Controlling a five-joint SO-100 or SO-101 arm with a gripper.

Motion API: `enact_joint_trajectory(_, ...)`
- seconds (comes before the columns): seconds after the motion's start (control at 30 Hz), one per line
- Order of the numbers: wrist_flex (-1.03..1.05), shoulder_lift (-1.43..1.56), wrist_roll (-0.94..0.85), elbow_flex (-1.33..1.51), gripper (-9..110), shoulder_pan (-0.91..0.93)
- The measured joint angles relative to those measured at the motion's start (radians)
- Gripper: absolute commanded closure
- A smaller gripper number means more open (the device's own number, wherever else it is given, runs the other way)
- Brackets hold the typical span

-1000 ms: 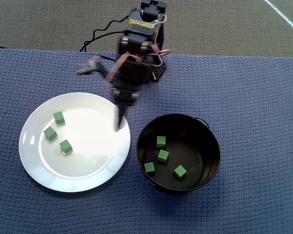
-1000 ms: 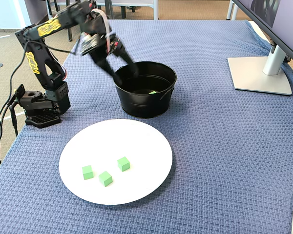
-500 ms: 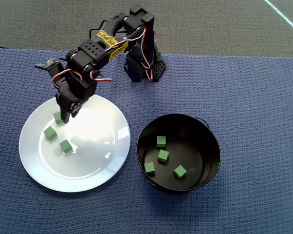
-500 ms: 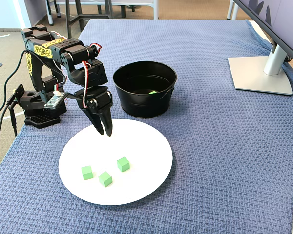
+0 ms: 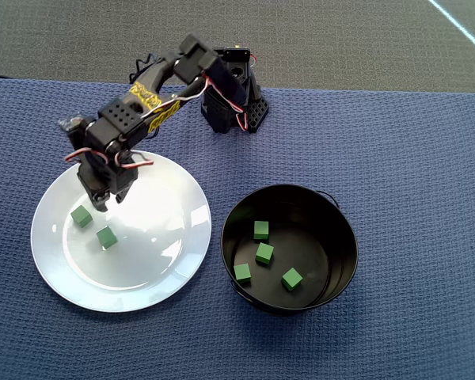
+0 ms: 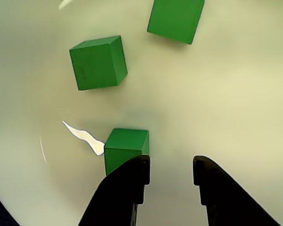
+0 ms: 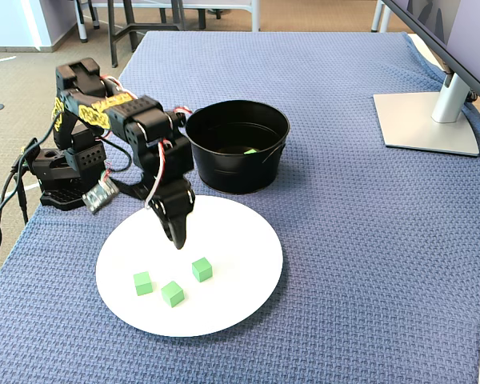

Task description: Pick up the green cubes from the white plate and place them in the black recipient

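Three green cubes lie on the white plate [image 5: 166,237]. In the wrist view they are the nearest cube [image 6: 125,147], a middle cube [image 6: 98,62] and a far cube [image 6: 175,19]. My gripper [image 6: 171,165] is open and empty, low over the plate [image 6: 226,94]. Its left finger [image 6: 129,183] partly covers the nearest cube, which is outside the jaws. The overhead view shows two of them, a left cube [image 5: 81,215] and a right cube [image 5: 106,237]; the gripper [image 5: 103,198] hides the third. The black recipient [image 5: 342,229] holds several green cubes [image 5: 264,252].
The arm's black base [image 7: 64,172] stands at the blue cloth's left edge, with cables trailing off it. The black recipient [image 7: 232,172] sits just behind the plate [image 7: 240,240]. A monitor stand [image 7: 428,120] is at the far right.
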Motion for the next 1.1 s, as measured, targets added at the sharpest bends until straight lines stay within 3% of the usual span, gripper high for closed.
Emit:
enact_joint_trajectory(0.27, -0.009, -0.089, -0.064, -0.072, 77, 0.008)
enact_joint_trajectory(0.57, -0.015, -0.192, -0.025, -0.175, 78, 0.011)
enact_joint_trajectory(1.1, -0.038, -0.229, -0.124, -0.183, 78, -0.094)
